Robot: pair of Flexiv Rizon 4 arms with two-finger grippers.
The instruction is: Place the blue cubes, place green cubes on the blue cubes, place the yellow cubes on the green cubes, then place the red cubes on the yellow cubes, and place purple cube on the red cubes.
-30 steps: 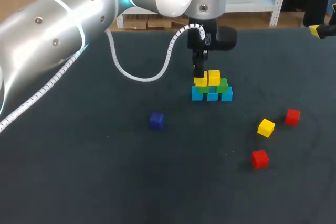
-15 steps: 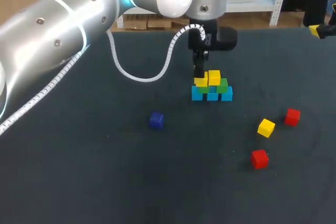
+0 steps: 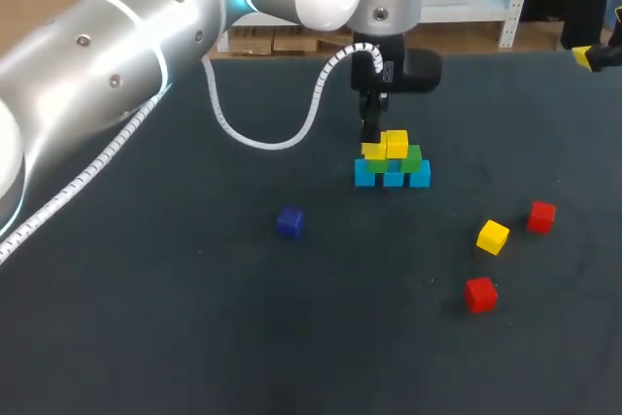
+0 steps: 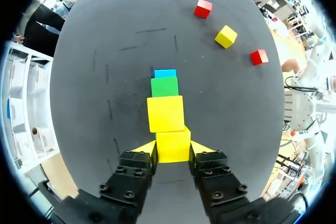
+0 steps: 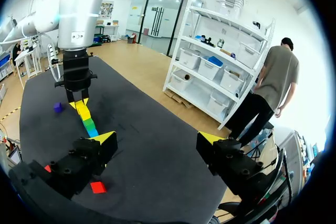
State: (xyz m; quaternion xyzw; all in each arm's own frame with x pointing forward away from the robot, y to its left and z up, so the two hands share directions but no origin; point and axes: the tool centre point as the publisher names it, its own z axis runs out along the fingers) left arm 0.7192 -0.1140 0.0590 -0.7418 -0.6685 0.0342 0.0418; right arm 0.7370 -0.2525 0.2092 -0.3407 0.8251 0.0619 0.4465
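Head view: a small yellow cube [image 3: 373, 152] is pinched between my left fingers [image 3: 371, 139], which come straight down over it and press on two opposite sides. It rests on a green cube [image 3: 376, 165] and touches a second yellow cube [image 3: 397, 143] beside it. Another green cube [image 3: 413, 155] shows on the far side. All of these stand on a row of light blue cubes [image 3: 392, 178] on the dark worktop [image 3: 194, 318]. Well apart from these lie a loose yellow cube [image 3: 493, 236], a red cube [image 3: 541, 216] near it, a second red cube [image 3: 480, 293] and a dark purple cube [image 3: 289, 223]. My right fingers [image 5: 157, 139] are spread wide with nothing between them, far from all the cubes.
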